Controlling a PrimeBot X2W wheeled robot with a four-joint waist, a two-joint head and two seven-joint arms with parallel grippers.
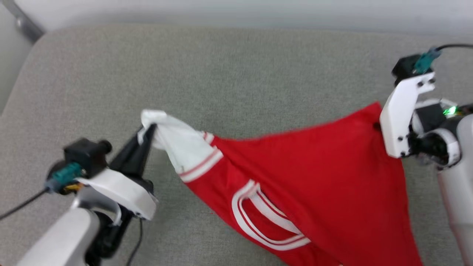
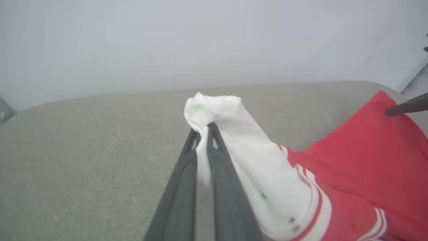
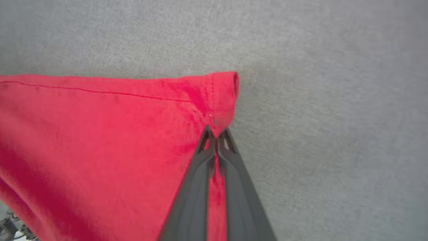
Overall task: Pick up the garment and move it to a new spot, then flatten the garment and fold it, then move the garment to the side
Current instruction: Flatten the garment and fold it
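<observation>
The garment (image 1: 314,177), a red jersey with a white sleeve and striped trim, hangs stretched between my two grippers above the grey cushion. My left gripper (image 1: 149,130) is shut on the white sleeve end (image 2: 214,110), which bunches over its fingertips in the left wrist view, where the left gripper (image 2: 204,129) pinches the cloth. My right gripper (image 3: 215,132) is shut on a red hemmed corner (image 3: 224,93) of the garment. In the head view the right wrist (image 1: 402,118) hides those fingers at the garment's upper right corner. The collar trim (image 1: 266,218) faces up. The garment's lower part runs past the picture's bottom edge.
A broad grey fabric cushion (image 1: 221,81) lies under everything, with a pale wall (image 1: 258,11) along its far edge. A grey bar (image 1: 26,24) crosses the far left corner. A cable (image 1: 22,207) trails from my left wrist.
</observation>
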